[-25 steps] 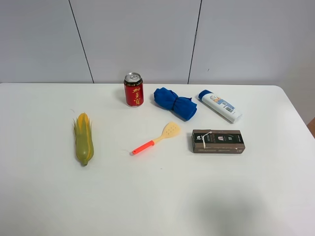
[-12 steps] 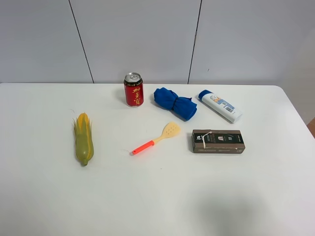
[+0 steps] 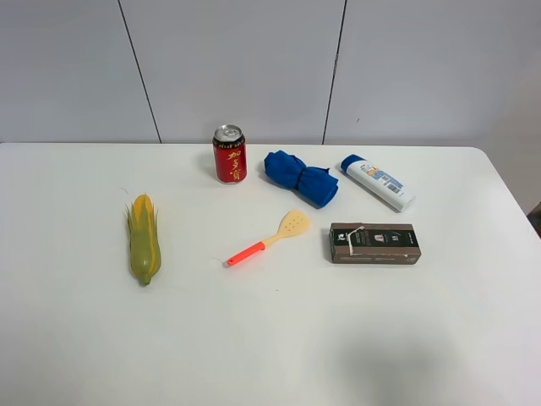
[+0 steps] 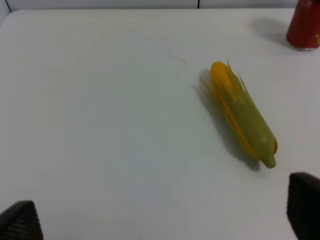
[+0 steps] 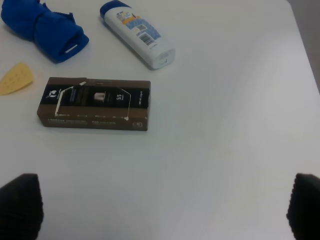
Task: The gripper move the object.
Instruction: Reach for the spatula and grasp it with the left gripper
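Note:
The toy spatula (image 3: 269, 238) lies flat near the middle of the white table (image 3: 270, 338), pale yellow perforated blade toward the back right, red-orange handle toward the front left. Its blade tip also shows in the right wrist view (image 5: 15, 79). No gripper shows in the exterior high view. My left gripper (image 4: 160, 220) is open and empty, its black fingertips (image 4: 20, 220) spread wide above bare table near the corn cob. My right gripper (image 5: 165, 207) is open and empty, its fingertips (image 5: 20, 205) wide apart, short of the brown box.
A yellow-green corn cob (image 3: 144, 238) lies at the left, also seen in the left wrist view (image 4: 243, 114). A red can (image 3: 229, 154), a blue cloth (image 3: 301, 178) and a white bottle (image 3: 377, 182) stand along the back. A brown box (image 3: 374, 244) lies right of the spatula.

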{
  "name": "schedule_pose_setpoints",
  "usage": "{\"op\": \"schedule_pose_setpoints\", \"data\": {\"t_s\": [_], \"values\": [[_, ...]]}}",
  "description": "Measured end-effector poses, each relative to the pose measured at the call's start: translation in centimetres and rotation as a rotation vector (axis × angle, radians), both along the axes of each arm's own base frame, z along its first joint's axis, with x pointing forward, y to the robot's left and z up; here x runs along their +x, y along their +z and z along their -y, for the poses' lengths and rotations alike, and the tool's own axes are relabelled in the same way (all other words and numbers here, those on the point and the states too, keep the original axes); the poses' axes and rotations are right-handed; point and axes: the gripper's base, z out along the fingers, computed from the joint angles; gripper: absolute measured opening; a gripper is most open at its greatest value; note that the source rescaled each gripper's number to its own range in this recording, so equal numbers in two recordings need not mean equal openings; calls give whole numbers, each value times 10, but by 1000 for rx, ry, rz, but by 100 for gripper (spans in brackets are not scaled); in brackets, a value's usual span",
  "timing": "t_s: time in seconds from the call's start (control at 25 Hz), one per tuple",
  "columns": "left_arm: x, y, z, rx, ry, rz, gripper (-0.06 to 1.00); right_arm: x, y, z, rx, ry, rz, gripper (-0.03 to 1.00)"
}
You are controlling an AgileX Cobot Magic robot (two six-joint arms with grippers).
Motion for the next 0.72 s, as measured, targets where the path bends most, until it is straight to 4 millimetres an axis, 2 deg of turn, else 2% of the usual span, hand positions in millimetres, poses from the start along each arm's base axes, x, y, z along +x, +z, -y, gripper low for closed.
{"op": "schedule_pose_setpoints", "data": {"t_s": [0.16, 0.28, 0.36, 0.52, 0.72], "values": [[12, 0, -1, 5, -6, -78, 100, 0, 0, 0, 0, 0, 0, 100], [34, 0, -2, 34, -31, -209, 100, 0, 0, 0, 0, 0, 0, 100], [51, 6, -4, 72, -62, -270, 100, 0, 0, 0, 0, 0, 0, 100], [98, 29, -5, 129, -135, -355, 100, 0, 0, 0, 0, 0, 0, 100], [165, 50, -7, 154, -215, -462, 100, 0, 0, 0, 0, 0, 0, 100]]}}
